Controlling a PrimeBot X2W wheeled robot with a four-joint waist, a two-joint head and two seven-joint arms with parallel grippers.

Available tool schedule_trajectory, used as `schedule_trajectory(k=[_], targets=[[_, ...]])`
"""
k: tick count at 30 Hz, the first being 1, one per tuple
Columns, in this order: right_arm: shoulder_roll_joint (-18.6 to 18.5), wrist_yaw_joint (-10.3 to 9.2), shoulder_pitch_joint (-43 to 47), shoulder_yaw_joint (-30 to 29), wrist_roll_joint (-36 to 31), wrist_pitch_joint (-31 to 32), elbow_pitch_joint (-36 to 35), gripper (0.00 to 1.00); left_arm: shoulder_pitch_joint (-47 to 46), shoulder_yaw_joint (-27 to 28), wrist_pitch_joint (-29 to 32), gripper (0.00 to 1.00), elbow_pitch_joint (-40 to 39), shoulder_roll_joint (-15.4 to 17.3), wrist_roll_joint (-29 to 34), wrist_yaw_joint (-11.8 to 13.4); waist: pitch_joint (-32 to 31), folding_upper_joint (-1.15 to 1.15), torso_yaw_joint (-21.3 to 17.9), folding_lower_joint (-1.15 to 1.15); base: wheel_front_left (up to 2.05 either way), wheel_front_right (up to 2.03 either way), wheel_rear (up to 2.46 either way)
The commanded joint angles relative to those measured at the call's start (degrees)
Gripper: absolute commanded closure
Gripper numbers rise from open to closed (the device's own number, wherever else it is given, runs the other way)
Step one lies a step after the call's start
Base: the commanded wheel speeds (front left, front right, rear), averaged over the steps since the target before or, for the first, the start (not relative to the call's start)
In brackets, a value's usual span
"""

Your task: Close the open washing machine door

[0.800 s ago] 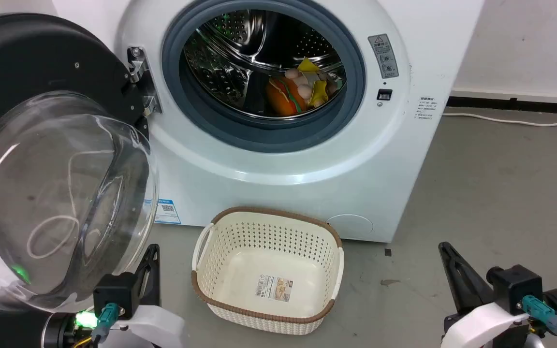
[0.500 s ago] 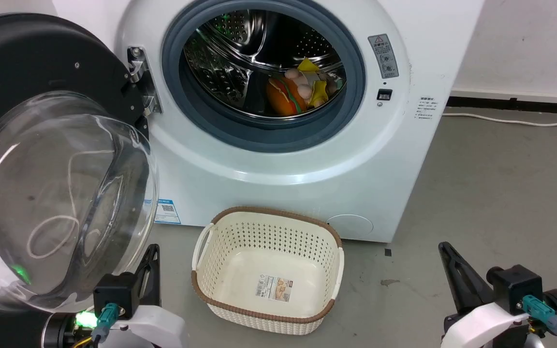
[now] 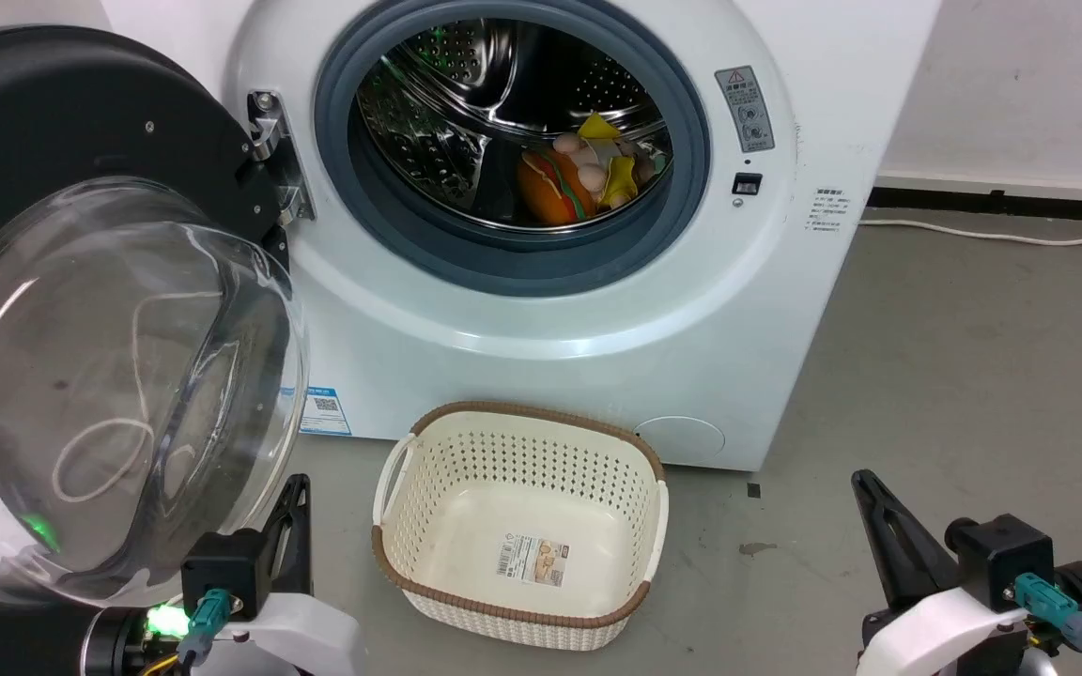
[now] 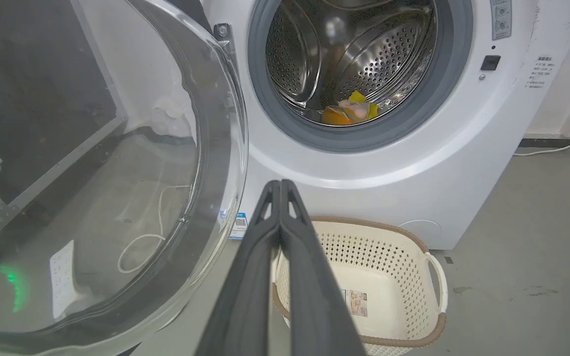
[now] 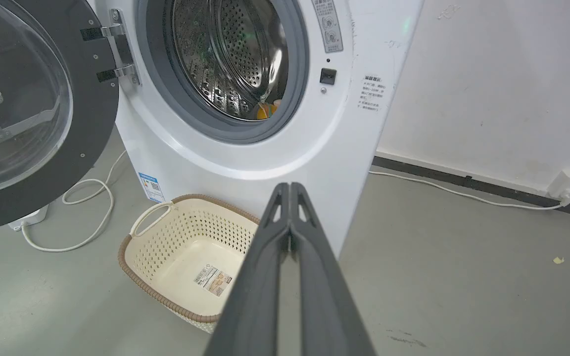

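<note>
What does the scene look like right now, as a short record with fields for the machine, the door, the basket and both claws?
washing machine: front uncovered, colourful soft items lying in the drum
door: swung wide open on its hinge, to the left
basket: on the floor before the machine, a label on its bottom
left claw: shut, holding nothing, low beside the door's glass
right claw: shut, holding nothing, apart from the machine

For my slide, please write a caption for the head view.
Washing machine door open at left, toys in the drum, empty basket on the floor; left gripper and right gripper shut below.
</note>
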Motion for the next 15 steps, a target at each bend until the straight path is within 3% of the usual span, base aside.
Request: schedule_trajectory(k=[1, 15], targets=[[0.0, 0.05, -0.7, 0.0, -0.4, 0.0, -0.3, 1.0, -0.9, 0.0, 0.0, 1.0, -0.2, 0.0, 0.2, 0.2, 0.0, 0.0, 0.0, 0.0, 0.0, 0.0, 0.0], [0.0, 0.05, -0.7, 0.0, -0.4, 0.0, -0.3, 1.0, -0.9, 0.0, 0.0, 1.0, -0.2, 0.0, 0.2, 0.2, 0.0, 0.0, 0.0, 0.0, 0.0, 0.0, 0.0]])
